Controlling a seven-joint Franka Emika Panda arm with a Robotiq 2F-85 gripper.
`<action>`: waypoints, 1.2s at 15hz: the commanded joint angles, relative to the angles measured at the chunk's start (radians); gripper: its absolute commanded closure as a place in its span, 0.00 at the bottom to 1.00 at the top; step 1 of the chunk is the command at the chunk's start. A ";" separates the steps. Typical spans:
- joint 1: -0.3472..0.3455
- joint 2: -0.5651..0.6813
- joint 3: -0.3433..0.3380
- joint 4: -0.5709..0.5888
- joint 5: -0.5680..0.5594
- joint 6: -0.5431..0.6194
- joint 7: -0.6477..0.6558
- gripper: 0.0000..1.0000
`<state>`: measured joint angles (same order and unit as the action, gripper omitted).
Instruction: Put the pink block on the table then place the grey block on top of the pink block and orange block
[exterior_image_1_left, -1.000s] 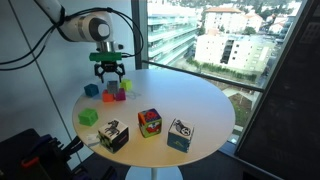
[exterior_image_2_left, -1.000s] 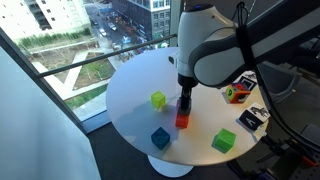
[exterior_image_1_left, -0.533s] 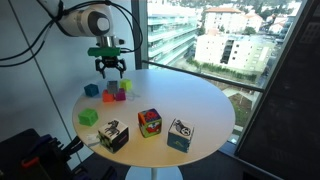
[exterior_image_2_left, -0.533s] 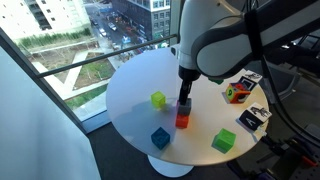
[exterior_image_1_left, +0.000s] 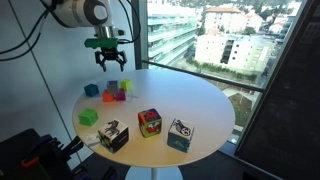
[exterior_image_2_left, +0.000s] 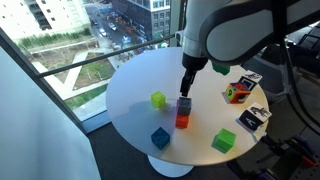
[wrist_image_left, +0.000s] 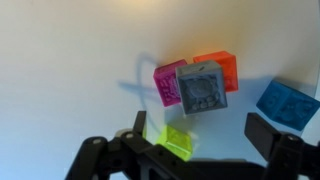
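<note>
The grey block (wrist_image_left: 203, 88) rests on top of the pink block (wrist_image_left: 166, 85) and the orange block (wrist_image_left: 222, 68), which sit side by side on the white table (wrist_image_left: 60, 70). In both exterior views the stack shows with grey (exterior_image_1_left: 112, 87) (exterior_image_2_left: 184, 104) above orange (exterior_image_1_left: 107, 98) (exterior_image_2_left: 182, 120); pink (exterior_image_1_left: 121, 95) shows in only one. My gripper (exterior_image_1_left: 106, 62) (exterior_image_2_left: 187, 83) (wrist_image_left: 200, 135) is open and empty, well above the stack and clear of it.
A yellow-green small cube (wrist_image_left: 170, 140) (exterior_image_1_left: 126, 86) and a blue small cube (wrist_image_left: 289, 102) (exterior_image_1_left: 91, 90) lie close to the stack. A green cube (exterior_image_1_left: 88, 117) and three larger patterned cubes (exterior_image_1_left: 113, 135) (exterior_image_1_left: 149, 122) (exterior_image_1_left: 180, 133) stand near the table's front edge.
My gripper has risen straight up from the stack, staying open. The grey block stays on the pink and orange blocks.
</note>
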<state>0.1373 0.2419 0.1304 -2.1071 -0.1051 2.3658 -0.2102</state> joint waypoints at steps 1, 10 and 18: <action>-0.011 -0.088 -0.004 -0.054 0.007 -0.038 0.032 0.00; -0.031 -0.228 -0.021 -0.164 0.099 -0.118 0.051 0.00; -0.043 -0.345 -0.046 -0.212 0.141 -0.324 0.052 0.00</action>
<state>0.1030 -0.0363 0.0918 -2.2936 0.0203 2.1166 -0.1637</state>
